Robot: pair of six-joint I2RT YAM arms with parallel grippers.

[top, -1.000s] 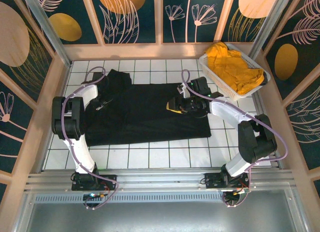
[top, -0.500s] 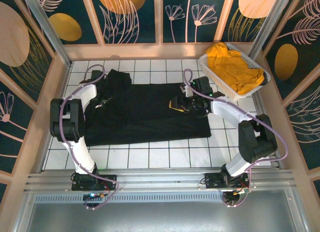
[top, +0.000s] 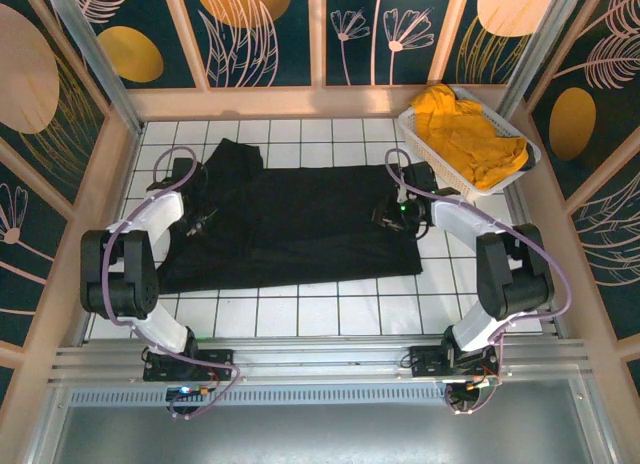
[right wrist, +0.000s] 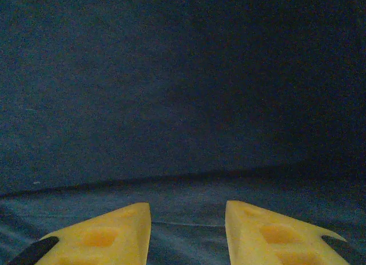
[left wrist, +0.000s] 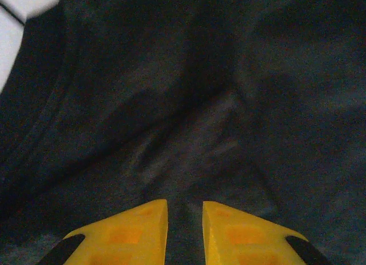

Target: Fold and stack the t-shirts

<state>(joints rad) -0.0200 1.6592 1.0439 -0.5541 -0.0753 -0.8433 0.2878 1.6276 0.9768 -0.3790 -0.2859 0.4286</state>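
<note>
While the right gripper (right wrist: 187, 205) is spread over the black t-shirt (top: 290, 229), the left gripper (left wrist: 184, 203) does not pinch it either

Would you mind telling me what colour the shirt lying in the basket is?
Mustard yellow; the shirt shows best in the top external view.

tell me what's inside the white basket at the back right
A crumpled mustard-yellow t-shirt fills the white basket, with part of it spilling over the rim at the back left. The cloth covers the basket floor, so anything beneath it cannot be seen.
</note>
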